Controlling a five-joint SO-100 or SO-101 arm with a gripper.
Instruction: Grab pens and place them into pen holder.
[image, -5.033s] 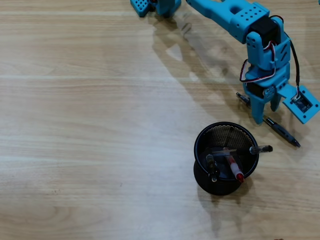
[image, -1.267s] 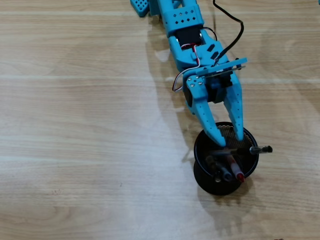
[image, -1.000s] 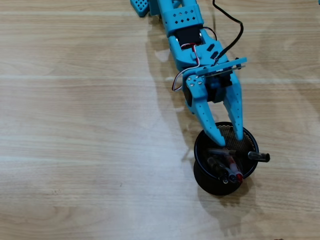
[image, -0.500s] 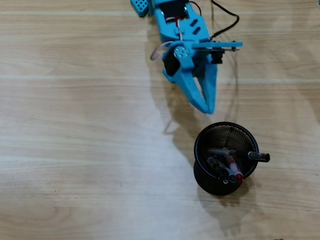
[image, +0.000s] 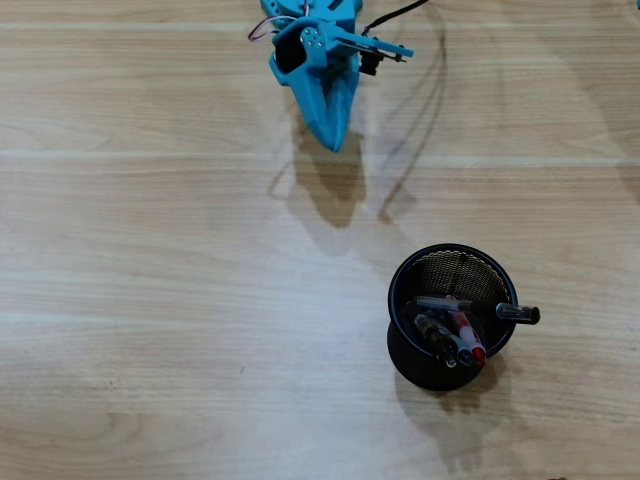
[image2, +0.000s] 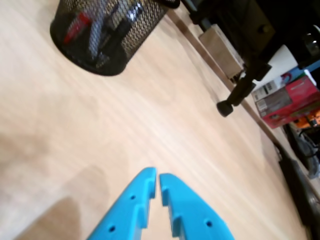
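Gripper (image: 335, 143): fingers pressed together, empty, well apart from the cup.
Pens (image: 450, 335): inside the cup (image: 400, 345), leaning on its rim.
Table (image: 150, 300): no loose pens visible.

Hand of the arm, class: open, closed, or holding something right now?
Hand: closed and empty, fingers nearly touching in the wrist view, well away from the pen holder.

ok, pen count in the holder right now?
4, all in the pen holder: red pen, two black ones side by side, and one clear pen lying across, its end over the rim.
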